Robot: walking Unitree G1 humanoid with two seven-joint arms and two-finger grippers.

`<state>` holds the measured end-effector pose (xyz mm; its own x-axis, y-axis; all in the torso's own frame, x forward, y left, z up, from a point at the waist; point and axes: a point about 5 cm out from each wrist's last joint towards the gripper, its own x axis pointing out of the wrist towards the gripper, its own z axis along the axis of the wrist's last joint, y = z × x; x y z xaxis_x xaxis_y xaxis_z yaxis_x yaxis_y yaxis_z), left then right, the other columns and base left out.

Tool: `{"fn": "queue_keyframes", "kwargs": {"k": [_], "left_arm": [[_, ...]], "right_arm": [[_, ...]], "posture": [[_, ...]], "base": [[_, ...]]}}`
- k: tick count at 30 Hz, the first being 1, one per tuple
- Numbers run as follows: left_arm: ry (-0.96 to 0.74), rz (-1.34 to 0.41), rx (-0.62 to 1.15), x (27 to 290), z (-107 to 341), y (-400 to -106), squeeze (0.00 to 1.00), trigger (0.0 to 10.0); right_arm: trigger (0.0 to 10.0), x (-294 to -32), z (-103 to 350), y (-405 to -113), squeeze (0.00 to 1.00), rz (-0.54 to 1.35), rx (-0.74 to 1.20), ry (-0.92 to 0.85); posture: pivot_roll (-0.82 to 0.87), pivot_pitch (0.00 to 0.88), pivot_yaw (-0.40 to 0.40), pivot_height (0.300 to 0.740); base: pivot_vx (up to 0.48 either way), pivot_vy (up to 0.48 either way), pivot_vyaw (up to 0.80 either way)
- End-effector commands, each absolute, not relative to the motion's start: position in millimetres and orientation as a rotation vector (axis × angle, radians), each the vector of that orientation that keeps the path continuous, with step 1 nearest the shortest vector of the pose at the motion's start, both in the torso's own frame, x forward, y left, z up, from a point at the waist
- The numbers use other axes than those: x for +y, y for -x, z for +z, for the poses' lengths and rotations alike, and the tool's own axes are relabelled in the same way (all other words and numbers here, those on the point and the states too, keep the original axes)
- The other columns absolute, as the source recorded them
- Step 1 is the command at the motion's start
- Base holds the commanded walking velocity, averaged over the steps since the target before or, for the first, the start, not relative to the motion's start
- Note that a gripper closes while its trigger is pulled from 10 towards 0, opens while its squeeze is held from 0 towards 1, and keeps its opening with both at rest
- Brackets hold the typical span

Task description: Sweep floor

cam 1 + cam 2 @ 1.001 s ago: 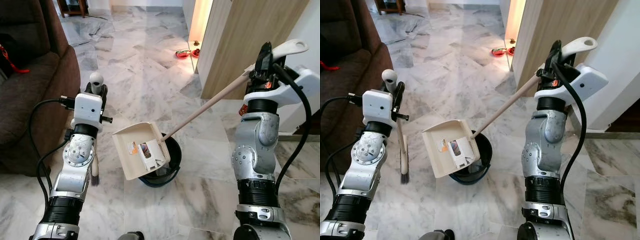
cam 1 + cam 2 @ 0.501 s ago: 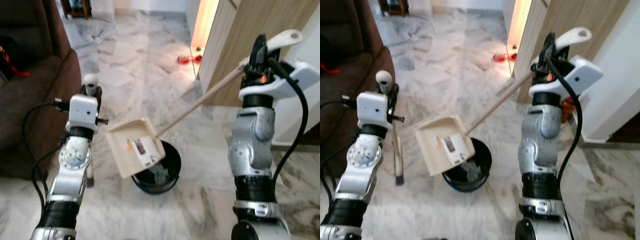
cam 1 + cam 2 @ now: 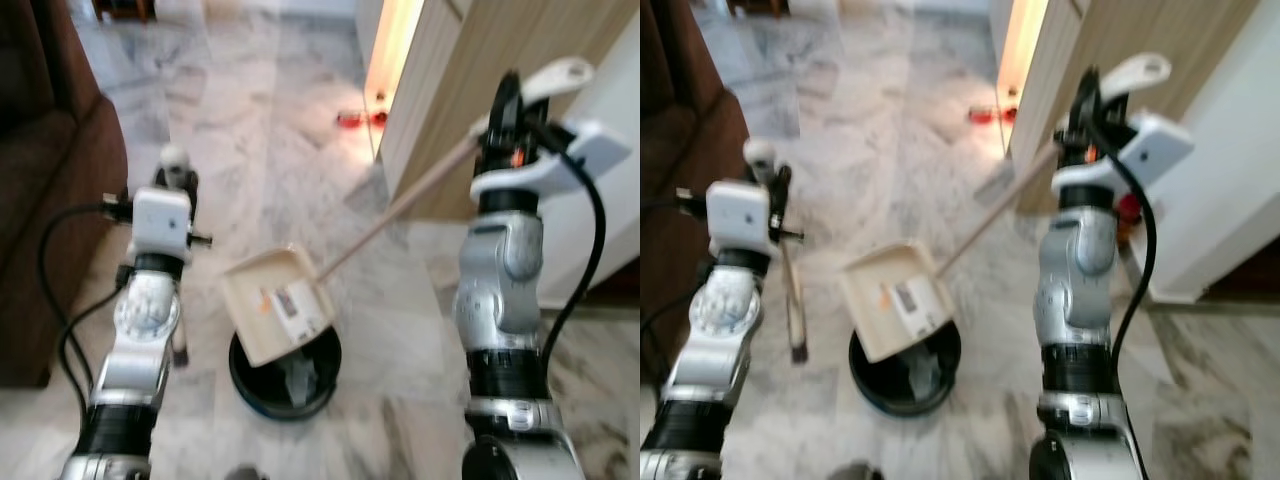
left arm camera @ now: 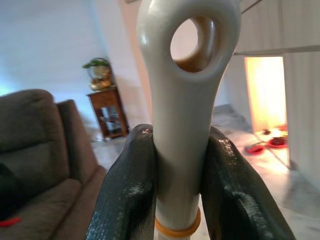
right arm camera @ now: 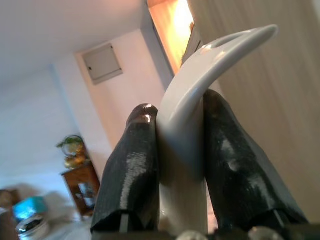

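A cream dustpan (image 3: 277, 304) on a long wooden handle (image 3: 400, 208) tilts over a black bin (image 3: 285, 377) on the marble floor. My right gripper (image 5: 180, 165) is shut on the dustpan handle's white end (image 3: 556, 76), raised at the right by the wooden wall. My left gripper (image 4: 175, 185) is shut on the broom handle (image 4: 182, 100), a cream grip with a hanging hole. The broom (image 3: 793, 300) stands upright to the left of the bin, its dark bristles (image 3: 799, 352) near the floor. Paper scraps lie in the dustpan and the bin.
A brown sofa (image 3: 40, 200) stands close on the left. A wooden wall panel (image 3: 470, 90) and a white wall are at the right. Red bowls (image 3: 358, 119) sit on the floor by a lit doorway further ahead. Open marble floor (image 3: 260, 150) stretches forward.
The whole view has shifted and blurred, so the camera moved. The dustpan now sits higher and more directly over the bin. Both grippers still hold their handles.
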<state>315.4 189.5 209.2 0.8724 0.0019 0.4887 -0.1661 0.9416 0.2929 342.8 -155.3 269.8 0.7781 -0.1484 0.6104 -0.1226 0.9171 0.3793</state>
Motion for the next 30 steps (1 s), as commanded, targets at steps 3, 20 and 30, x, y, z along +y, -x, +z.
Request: {"fn": "queue_keyframes", "kwargs": {"k": [3, 20, 30], "left_arm": [[-0.343, 0.066, -0.568, 179.5, 218.0, -311.6, 0.0, 10.0], [-0.345, 0.076, -0.565, 180.6, 217.0, -310.2, 0.0, 10.0], [-0.365, 0.066, -0.568, 178.7, 215.9, -308.3, 0.0, 10.0]], "right_arm": [[10.0, -157.0, 288.7, -334.2, 0.0, -0.005, -0.79, -0.407], [10.0, -108.0, 301.3, -308.6, 0.0, 0.252, -0.897, -0.377], [10.0, -70.7, 302.6, -285.5, 0.0, 0.41, -0.954, -0.324]], "posture": [[0.31, 0.117, -0.082, 0.74], [0.31, 0.116, -0.094, 0.74], [0.31, 0.121, -0.101, 0.74]], "base": [[0.0, 0.0, 0.0], [0.0, 0.0, 0.0], [0.0, 0.0, 0.0]]}}
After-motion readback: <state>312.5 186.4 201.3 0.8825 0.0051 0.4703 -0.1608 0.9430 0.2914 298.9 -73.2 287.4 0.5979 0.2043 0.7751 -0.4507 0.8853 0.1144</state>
